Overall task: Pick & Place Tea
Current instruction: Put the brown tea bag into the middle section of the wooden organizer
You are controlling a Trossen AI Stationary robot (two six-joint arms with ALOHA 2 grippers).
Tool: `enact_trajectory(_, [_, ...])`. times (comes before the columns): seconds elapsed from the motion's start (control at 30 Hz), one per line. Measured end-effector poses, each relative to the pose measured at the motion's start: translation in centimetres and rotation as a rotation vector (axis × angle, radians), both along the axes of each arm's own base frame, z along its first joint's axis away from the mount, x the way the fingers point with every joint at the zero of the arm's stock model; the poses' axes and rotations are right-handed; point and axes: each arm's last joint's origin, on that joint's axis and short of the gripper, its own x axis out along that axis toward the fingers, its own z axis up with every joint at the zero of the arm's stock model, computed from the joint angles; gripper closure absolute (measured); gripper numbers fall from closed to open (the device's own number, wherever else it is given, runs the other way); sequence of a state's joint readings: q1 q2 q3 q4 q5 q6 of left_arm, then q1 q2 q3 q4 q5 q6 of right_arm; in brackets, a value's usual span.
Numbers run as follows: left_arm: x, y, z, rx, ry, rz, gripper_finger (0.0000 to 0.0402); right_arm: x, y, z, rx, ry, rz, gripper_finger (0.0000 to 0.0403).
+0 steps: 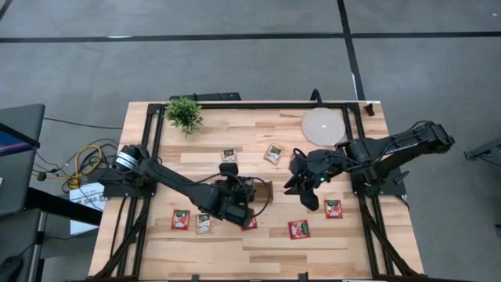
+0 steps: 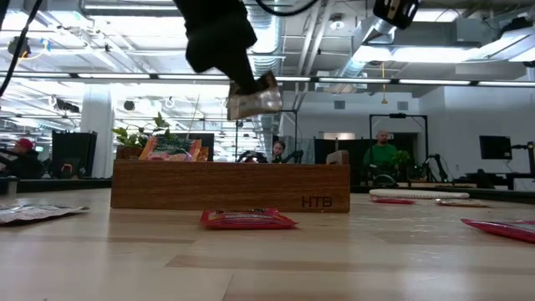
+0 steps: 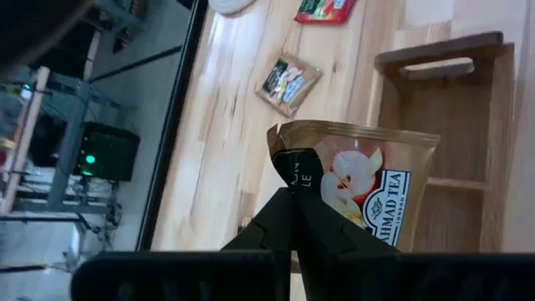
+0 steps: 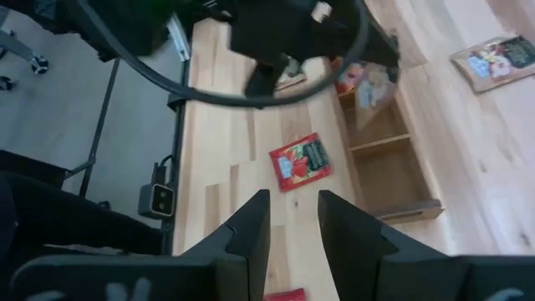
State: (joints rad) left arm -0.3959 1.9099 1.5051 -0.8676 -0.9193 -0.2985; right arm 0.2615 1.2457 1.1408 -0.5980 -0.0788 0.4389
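Note:
My left gripper point(image 1: 235, 202) is shut on a pale beige tea sachet point(image 3: 359, 184) and hangs over the wooden tray point(image 2: 230, 186), which has a few sachets point(image 2: 171, 150) in its left compartment. The arm hides most of the tray point(image 1: 264, 189) in the high view. My right gripper point(image 1: 301, 192) stands open in the air just right of the tray, touching nothing. Red sachets point(image 1: 181, 219) point(image 1: 298, 229) point(image 1: 333, 208) lie flat on the table near its front. Two beige sachets point(image 1: 228, 155) point(image 1: 273, 153) lie farther back. My left gripper pinches the beige sachet between its two fingers at one edge, near a corner point(image 3: 305, 171). The fingers come slanting down from the table's left. The sachet point(image 2: 253, 100) sticks out past the fingertips, tilted, lifted clear above the tray.
A small potted plant point(image 1: 184, 113) stands at the back left and a round woven mat point(image 1: 322, 125) lies at the back right. One red sachet point(image 2: 247, 219) lies in front of the tray. People sit in the room beyond the table.

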Motion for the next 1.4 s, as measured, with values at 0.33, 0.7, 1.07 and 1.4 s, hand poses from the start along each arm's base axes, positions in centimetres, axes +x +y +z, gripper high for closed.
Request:
enact_trajectory(0.33, [0.6, -0.8, -3.6, 0.062, 0.091, 0.006, 0.0401, -0.5, 1.8, 0.1, -0.034, -0.018, 0.022, 0.0306])
enact_trajectory(0.7, [0.4, -0.7, -4.0, 0.015, 0.122, 0.02, 0.0401, -0.7, 2.2, 0.1, -0.044, -0.022, 0.029, 0.0306])
enact_trajectory(1.07, [-0.1, -0.5, -4.2, 0.0, 0.168, 0.039, 0.0401, -0.7, 2.2, 0.1, -0.044, -0.022, 0.03, 0.0306])
enact_trajectory(1.4, [0.4, 0.2, -4.1, -0.014, 0.143, 0.055, 0.0401, -0.7, 2.2, 0.1, -0.044, -0.022, 0.03, 0.0306])
